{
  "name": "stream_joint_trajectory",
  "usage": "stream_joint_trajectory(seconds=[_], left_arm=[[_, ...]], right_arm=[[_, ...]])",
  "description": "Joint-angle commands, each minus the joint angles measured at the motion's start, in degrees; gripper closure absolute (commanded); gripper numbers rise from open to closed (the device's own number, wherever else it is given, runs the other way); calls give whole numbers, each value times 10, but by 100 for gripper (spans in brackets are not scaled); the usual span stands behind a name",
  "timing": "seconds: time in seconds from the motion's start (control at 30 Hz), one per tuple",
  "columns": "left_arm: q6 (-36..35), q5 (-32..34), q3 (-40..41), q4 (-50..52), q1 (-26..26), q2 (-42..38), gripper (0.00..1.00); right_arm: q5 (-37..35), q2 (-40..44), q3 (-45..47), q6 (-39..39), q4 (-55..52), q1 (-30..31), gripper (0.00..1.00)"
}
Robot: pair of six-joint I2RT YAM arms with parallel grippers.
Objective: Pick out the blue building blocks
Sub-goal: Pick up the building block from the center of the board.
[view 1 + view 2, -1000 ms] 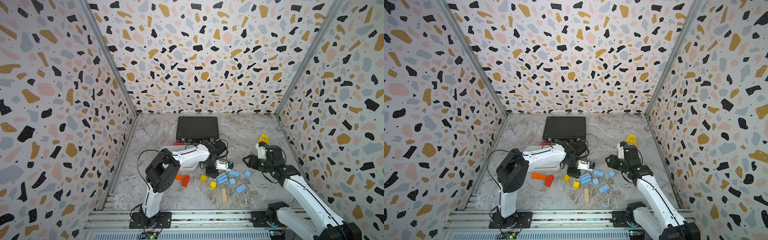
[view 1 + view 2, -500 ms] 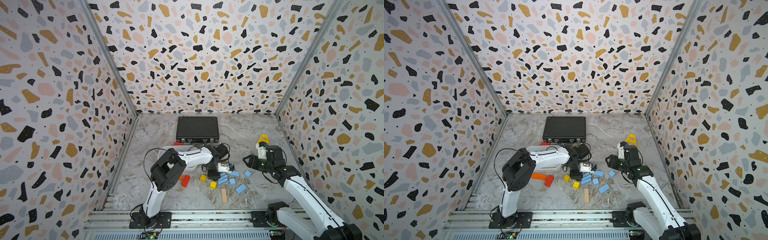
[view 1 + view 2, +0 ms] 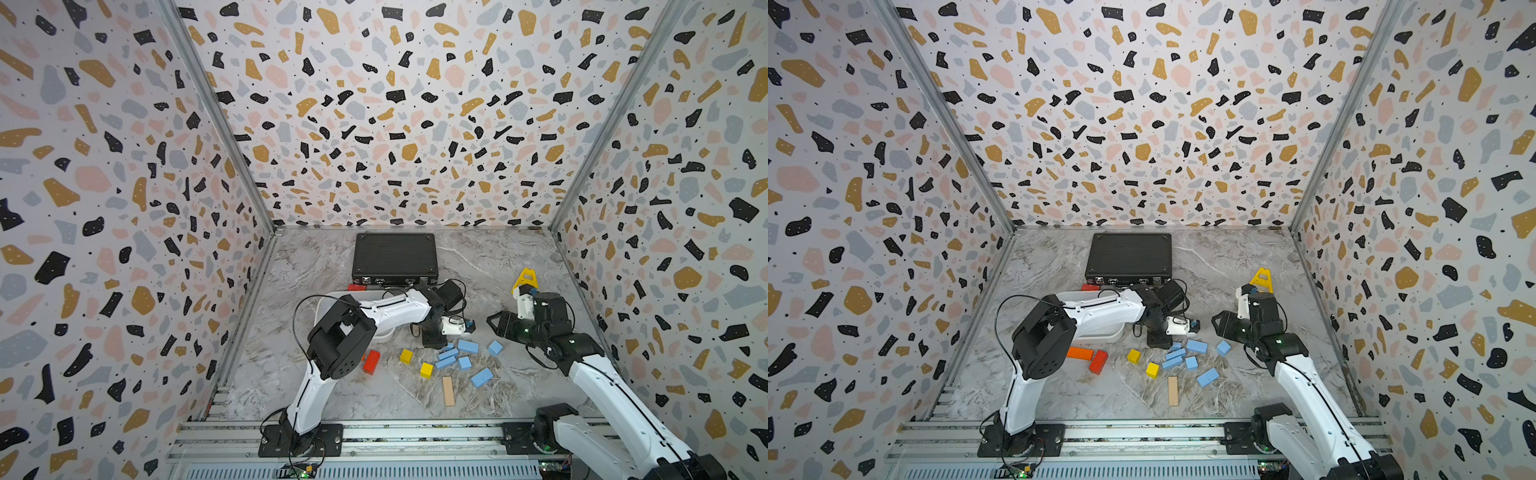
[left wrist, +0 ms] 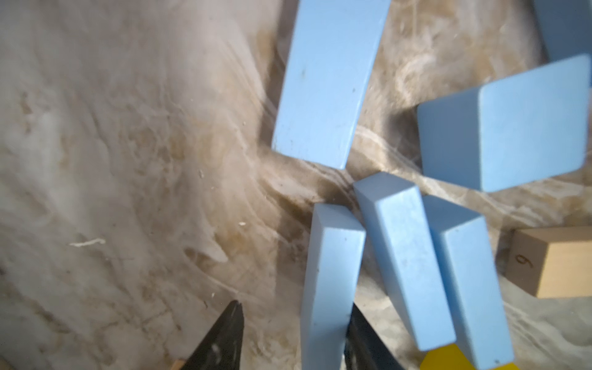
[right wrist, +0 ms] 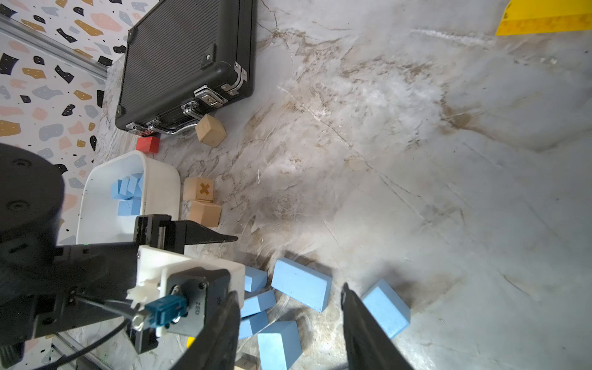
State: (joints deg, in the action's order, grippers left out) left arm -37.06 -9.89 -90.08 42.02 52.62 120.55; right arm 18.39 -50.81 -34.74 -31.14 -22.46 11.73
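Several light-blue building blocks lie in a loose cluster on the marble floor, front centre, in both top views. My left gripper points down at the cluster's left edge. In the left wrist view it is open around a blue bar; the bar rests against one finger, with a gap to the other. My right gripper hovers open just right of the cluster. In the right wrist view it holds nothing, with blue blocks on the floor beyond its tips. More blue blocks lie in a white bin.
The white bin sits under my left arm. A black case lies at the back, with a yellow triangular piece to its right. Yellow cubes, a red block, an orange block, a tan bar and tan cubes lie about.
My left arm has reached slightly further right and settled over the left edge of the blue cluster. The right arm and the blocks have not visibly moved.
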Motion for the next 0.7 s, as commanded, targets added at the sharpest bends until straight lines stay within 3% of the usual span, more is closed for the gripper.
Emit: stream_joint_trajectory(seconds=[0.0,0.37,0.53,0.67], left_arm=[[-6,-45,-13,15,2,7,50],[-10,-56,-24,21,4,18,57],[-19,-52,-38,32,3,19,89],[-34,-55,-41,40,3,3,100]], right_arm=[[-6,10,1,1,-9,-1,46],[-6,13,6,-2,-9,-2,46],[-7,15,5,-2,-9,-2,47],[-6,15,2,-2,-7,-2,48]])
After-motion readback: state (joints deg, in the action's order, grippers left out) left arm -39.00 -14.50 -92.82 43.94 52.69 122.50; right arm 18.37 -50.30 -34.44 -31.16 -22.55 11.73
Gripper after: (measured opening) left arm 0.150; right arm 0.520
